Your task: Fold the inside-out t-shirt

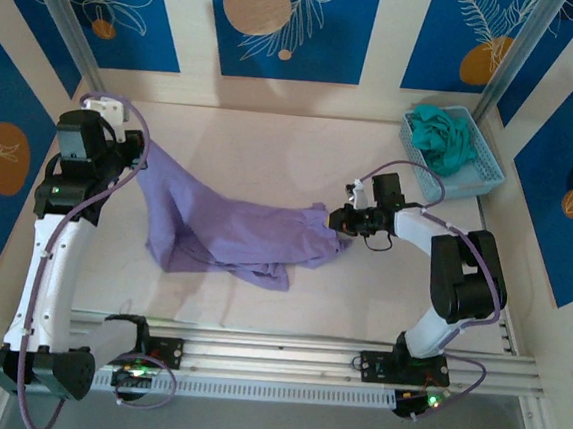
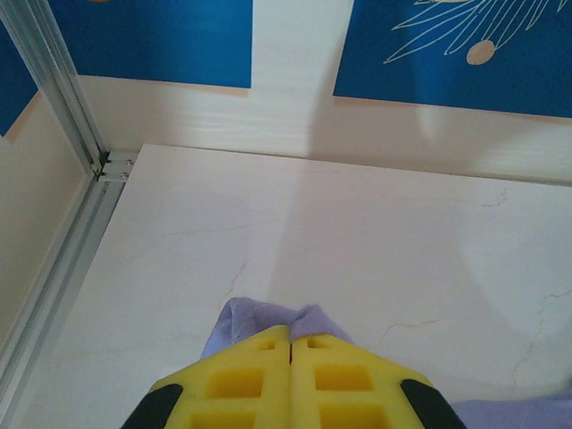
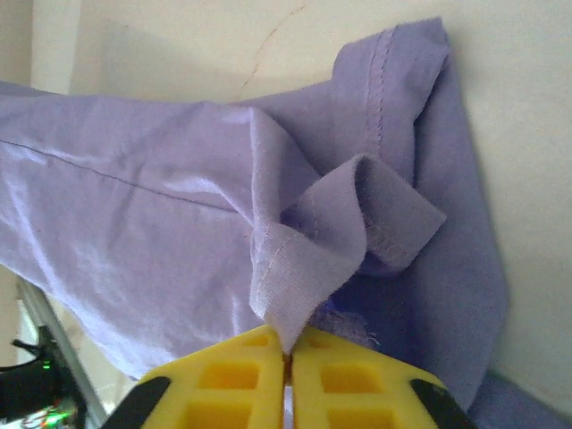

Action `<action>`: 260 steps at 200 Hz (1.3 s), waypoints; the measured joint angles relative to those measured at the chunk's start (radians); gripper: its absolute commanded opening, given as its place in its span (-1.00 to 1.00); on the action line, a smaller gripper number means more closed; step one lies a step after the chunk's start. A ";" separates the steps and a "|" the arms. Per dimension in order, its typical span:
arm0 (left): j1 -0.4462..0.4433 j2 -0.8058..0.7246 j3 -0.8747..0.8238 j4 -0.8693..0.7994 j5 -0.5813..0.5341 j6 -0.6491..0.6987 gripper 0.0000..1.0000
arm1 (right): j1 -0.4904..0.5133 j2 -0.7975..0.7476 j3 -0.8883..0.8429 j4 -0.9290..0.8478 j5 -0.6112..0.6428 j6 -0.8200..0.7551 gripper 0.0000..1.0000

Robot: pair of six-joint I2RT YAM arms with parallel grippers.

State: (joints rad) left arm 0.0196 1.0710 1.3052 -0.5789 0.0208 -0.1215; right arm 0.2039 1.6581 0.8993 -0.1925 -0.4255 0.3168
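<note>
right jaws pinching crumpled lavender t-shirt, stitched hem seams showing

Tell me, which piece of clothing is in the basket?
The teal-green garment, bunched in the blue basket; the purple t-shirt stretches across the table instead.

R end effector pinches t-shirt hem fold; fabric bunched, seams showing.
</note>
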 measured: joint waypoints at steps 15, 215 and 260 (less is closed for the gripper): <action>0.000 0.000 -0.006 0.003 0.006 0.000 -1.00 | 0.000 -0.006 -0.003 0.010 0.024 -0.012 -0.59; 0.000 0.008 -0.014 0.018 0.031 0.000 -1.00 | 0.018 -0.010 -0.065 0.084 0.157 0.008 -0.36; 0.000 0.010 -0.016 0.018 0.032 0.000 -1.00 | 0.018 0.027 -0.053 0.072 0.186 0.031 -0.29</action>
State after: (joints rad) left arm 0.0196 1.0805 1.2888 -0.5606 0.0525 -0.1211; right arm 0.2222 1.6855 0.8463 -0.1204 -0.2394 0.3481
